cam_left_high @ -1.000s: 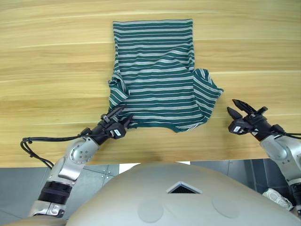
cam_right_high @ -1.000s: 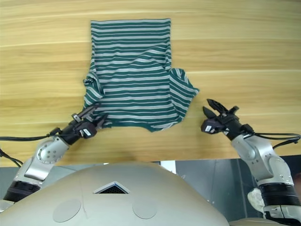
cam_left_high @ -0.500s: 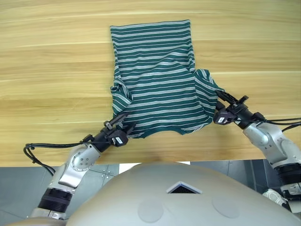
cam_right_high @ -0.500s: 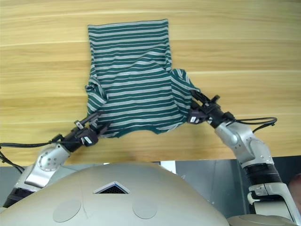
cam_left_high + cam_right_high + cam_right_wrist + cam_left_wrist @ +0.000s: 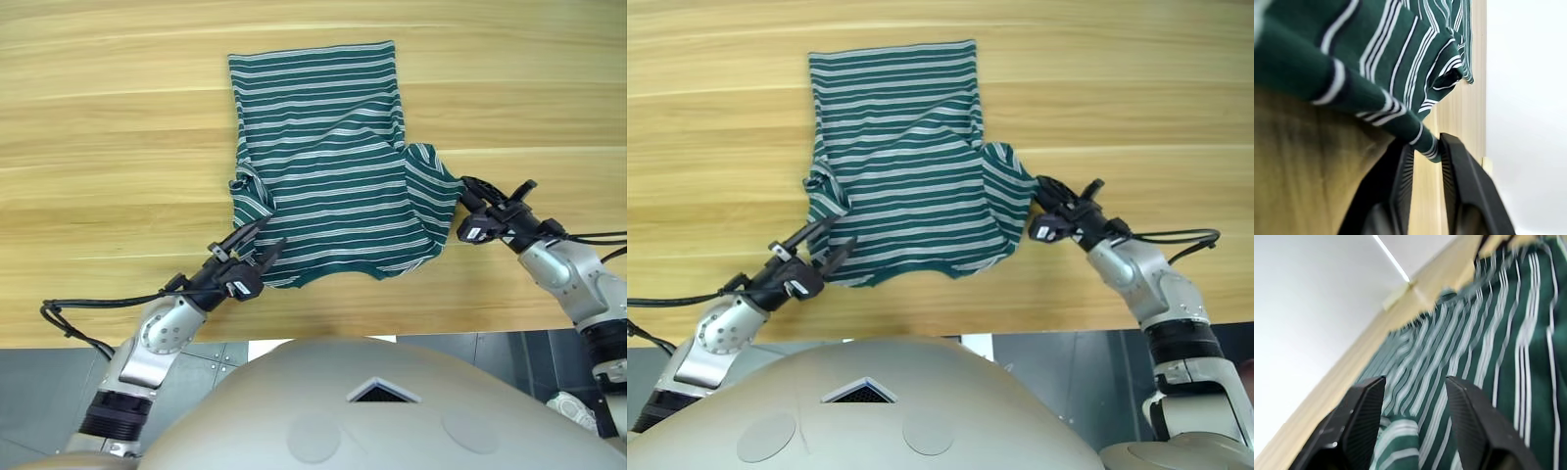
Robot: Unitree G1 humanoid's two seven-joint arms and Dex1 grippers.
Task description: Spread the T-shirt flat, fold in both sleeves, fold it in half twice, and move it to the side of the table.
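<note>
R claw [image 5: 1424,146]: clenched on edge of R-side sleeve [image 5: 434,178], cloth nipped between both fingers, just off the tee's R flank. L claw [image 5: 266,238]: released, fingers partly open, tips over near-L corner of the cloth; can't tell if touching.

Surface: light wood table [image 5: 98,147], long plank grain running L to R, pale streaks of glare. Past near edge: dark grey floor [image 5: 39,364] in tiles. In L wrist view: plain pale ceiling w/ one thin light strip [image 5: 1391,257].

T-shirt [image 5: 323,137]: dark green w/ thin pale stripes in pairs, approx. mid-table, between the two arms. Far edge straight & flat, corners square. Body mostly flat, a few soft creases. Near edge wavy, not straight. L-side sleeve [image 5: 246,189] tucked in & crumpled against the body. R-side sleeve bulging outward toward R claw, rumpled, its edge lifted off the wood in the grip.
</note>
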